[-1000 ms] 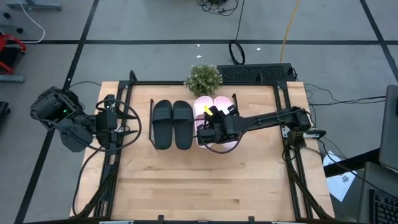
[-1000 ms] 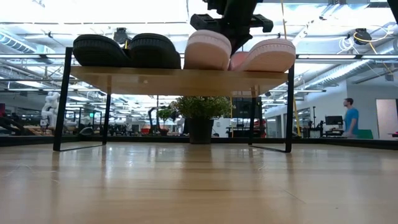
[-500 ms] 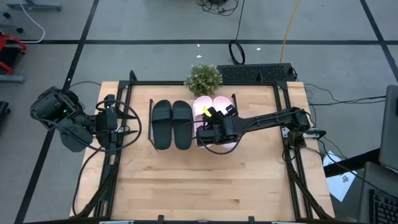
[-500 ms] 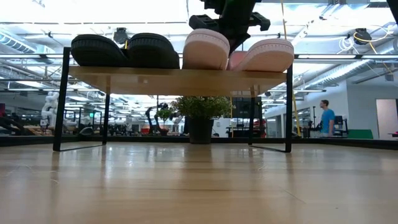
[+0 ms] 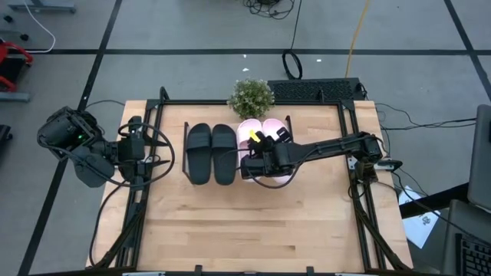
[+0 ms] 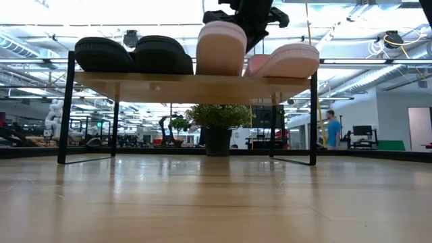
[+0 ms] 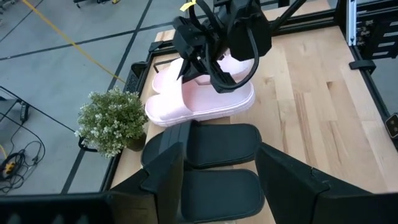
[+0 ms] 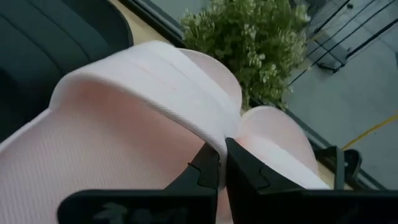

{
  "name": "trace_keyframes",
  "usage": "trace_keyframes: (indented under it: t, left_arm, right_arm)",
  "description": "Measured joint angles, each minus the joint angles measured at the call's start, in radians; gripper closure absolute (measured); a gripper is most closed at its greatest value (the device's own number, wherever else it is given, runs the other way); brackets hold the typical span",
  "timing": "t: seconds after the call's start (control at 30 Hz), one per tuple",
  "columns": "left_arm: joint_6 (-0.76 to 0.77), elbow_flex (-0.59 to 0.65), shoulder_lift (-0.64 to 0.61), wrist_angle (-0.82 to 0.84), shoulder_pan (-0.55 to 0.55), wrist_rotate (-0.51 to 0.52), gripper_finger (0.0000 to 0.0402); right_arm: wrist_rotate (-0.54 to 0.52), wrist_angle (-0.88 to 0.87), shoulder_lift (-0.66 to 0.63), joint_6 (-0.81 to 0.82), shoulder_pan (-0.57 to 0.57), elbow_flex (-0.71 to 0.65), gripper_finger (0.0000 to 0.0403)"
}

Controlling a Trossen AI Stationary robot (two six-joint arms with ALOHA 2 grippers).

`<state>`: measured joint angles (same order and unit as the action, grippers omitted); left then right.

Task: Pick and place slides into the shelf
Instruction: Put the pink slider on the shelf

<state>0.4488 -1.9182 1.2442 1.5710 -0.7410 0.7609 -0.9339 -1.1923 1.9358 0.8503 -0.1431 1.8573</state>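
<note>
From above, the shelf (image 5: 288, 123) was almost hidden under what it carried, only slivers of its black frame showing around the shoes at the far middle of the bench (image 5: 253, 222). The level view across the bench made it plain: a light wood board on thin black legs (image 6: 196, 86), with all four slides on top. The black pair (image 5: 212, 152) sat side by side at the left end, flat on the board. The pink pair (image 5: 265, 132) took the right end, beside the black ones.

The right hand (image 5: 249, 163) reached in from the right side over the near end of the left pink slide (image 6: 221, 48). Its own camera showed the two dark fingers (image 8: 208, 168) pinched nearly together on the edge of that slide's wide strap (image 8: 168, 93), a detail the overhead picture did not give. From the low view that slide's near end looked raised and tipped, taller than the other pink slide (image 6: 287, 61), which lay flat.

The left hand (image 5: 146, 149) waited at the left edge of the bench, its fingers (image 7: 165, 155) spread apart and holding nothing, the black pair showing between them.

A small potted plant (image 5: 251, 97) stood just behind the shelf. Far off in the room a person (image 6: 332, 128) in a blue top was visible. I could read no brand or writing anywhere.
</note>
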Motion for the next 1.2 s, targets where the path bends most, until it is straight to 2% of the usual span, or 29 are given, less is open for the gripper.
trace_keyframes:
  t: [0.17,0.57,1.2]
  left_arm:
    - [0.000,0.000,0.000,0.000,0.000,0.000,0.0204]
    - [0.000,0.000,0.000,0.000,0.000,0.000,0.0204]
    - [-0.004,0.000,0.000,0.000,0.000,0.001,0.0204]
  right_arm:
    - [0.030,-0.015,0.000,-0.026,0.020,0.005,0.0402]
    - [0.020,-0.015,0.000,-0.028,0.019,0.005,0.0402]
    - [-0.003,0.078,-0.003,-0.019,0.024,-0.048,0.0402]
